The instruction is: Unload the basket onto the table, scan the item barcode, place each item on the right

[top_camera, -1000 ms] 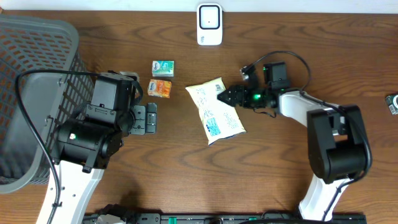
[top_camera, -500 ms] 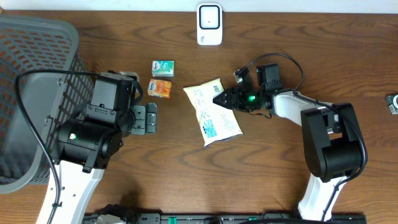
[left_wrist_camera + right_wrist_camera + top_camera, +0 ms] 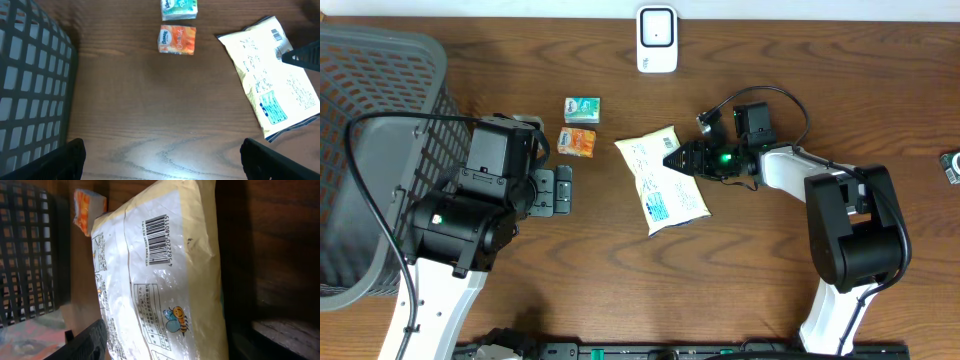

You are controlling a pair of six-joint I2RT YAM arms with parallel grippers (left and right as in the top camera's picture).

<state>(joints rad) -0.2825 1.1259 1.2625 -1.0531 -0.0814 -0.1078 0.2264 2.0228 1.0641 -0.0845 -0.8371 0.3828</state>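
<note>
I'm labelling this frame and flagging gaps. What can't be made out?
Overhead: whether the right hand grips the snack bag; its dark tips merge with the bag.
Overhead: the object at the right edge, cut off by the frame.
Overhead: print on the green packet and orange packet, too small.

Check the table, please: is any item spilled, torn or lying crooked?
Nothing is spilled or torn. Only the cream plastic snack bag looks askew: it lies diagonally on the brown wooden table, a little wrinkled, with its barcode facing up. The small green box and the small orange box sit neatly beside it.
</note>
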